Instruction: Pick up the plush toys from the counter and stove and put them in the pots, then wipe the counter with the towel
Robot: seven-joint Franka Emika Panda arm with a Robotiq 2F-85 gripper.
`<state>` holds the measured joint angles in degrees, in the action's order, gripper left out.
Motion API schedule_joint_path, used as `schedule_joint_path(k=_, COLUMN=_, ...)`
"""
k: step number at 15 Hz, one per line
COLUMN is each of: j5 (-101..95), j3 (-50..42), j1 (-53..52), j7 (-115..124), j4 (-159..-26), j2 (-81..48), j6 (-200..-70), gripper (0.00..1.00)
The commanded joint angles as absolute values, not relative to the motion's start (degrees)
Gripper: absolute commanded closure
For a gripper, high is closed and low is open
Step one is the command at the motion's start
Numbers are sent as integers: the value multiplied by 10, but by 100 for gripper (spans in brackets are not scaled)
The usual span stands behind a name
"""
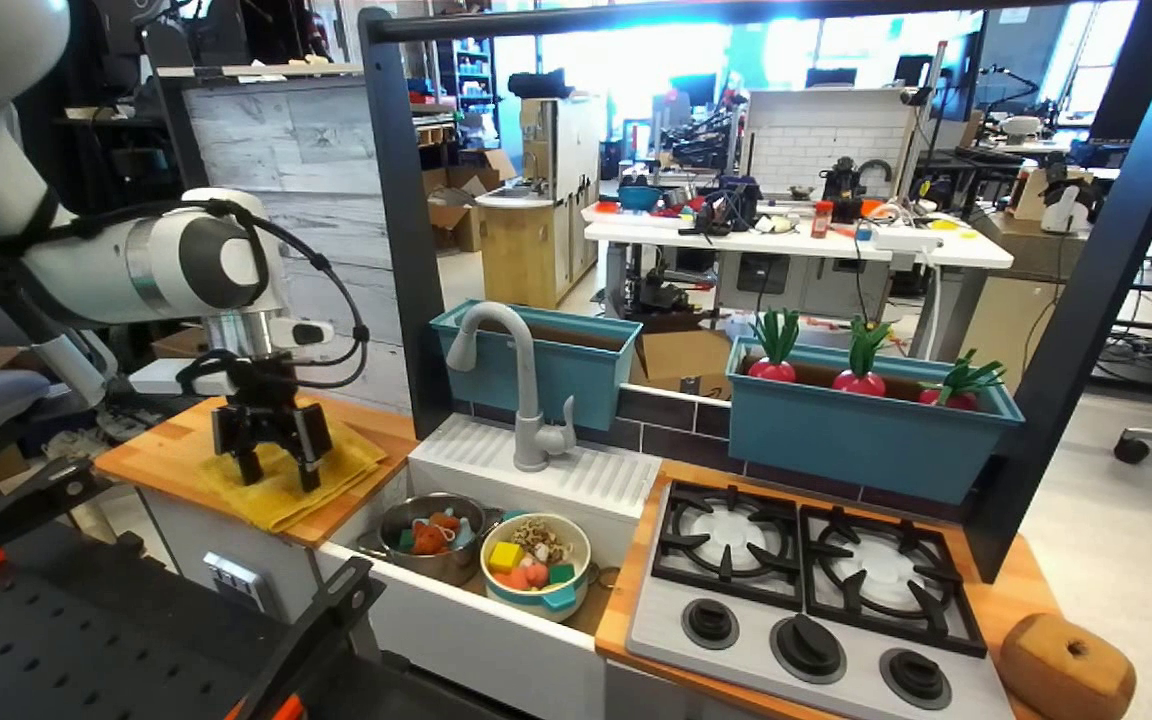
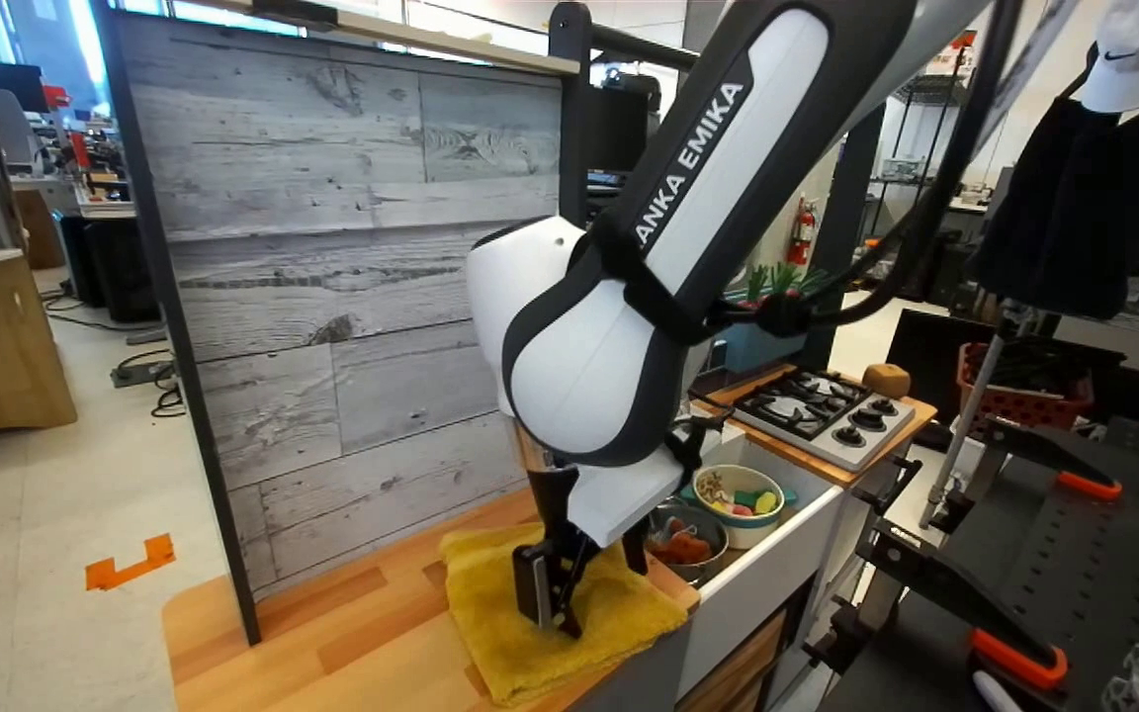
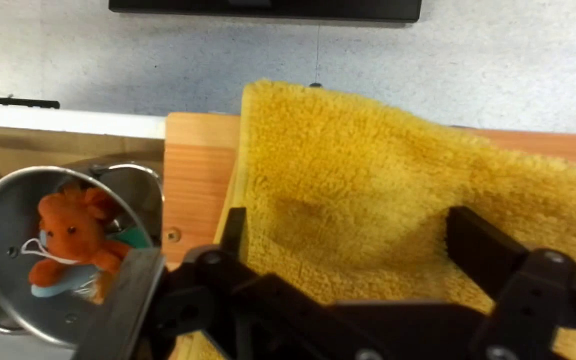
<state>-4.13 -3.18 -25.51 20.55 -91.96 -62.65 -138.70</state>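
Towel (image 3: 348,165): lying on the counter (image 2: 332,643) near the sink (image 1: 456,640), apparently folded, a corner past the front edge. Your gripper (image 3: 348,217) is over it, fingers (image 3: 483,252) spread wide with nothing held; cannot tell whether the tips touch the pile.

Next out, in the sink: the steel pot (image 1: 448,567) contains an orange toy (image 3: 73,232); its remaining load is hard to sort. Just beside it, the cream pot (image 2: 749,537) holds a yellow block (image 1: 506,557), pinkish-red pieces (image 1: 536,575), a green piece (image 1: 561,573) and a spotted toy (image 1: 539,538).

Further out: no toy shows on the stove (image 1: 755,625). A brown block (image 1: 1066,668) sits beside it; unclear whether that counts as a toy.

Judgement: your loading step looks done, or nearly so, pending that block. Wiping is what I reckon you have left: the towel is not yet gripped, so closing on the cloth comes ahead of any stroke.
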Motion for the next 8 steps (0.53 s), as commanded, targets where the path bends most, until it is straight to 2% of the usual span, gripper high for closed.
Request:
schedule_joint_path(k=1, j5=-51, j3=-7, j1=-257, j7=203, j4=-880, j2=-655, j6=-1428, gripper=0)
schedule_joint_path(k=8, j5=-73, j3=22, j1=-334, j7=184, j4=-755, j2=-757, j6=-1490, gripper=0)
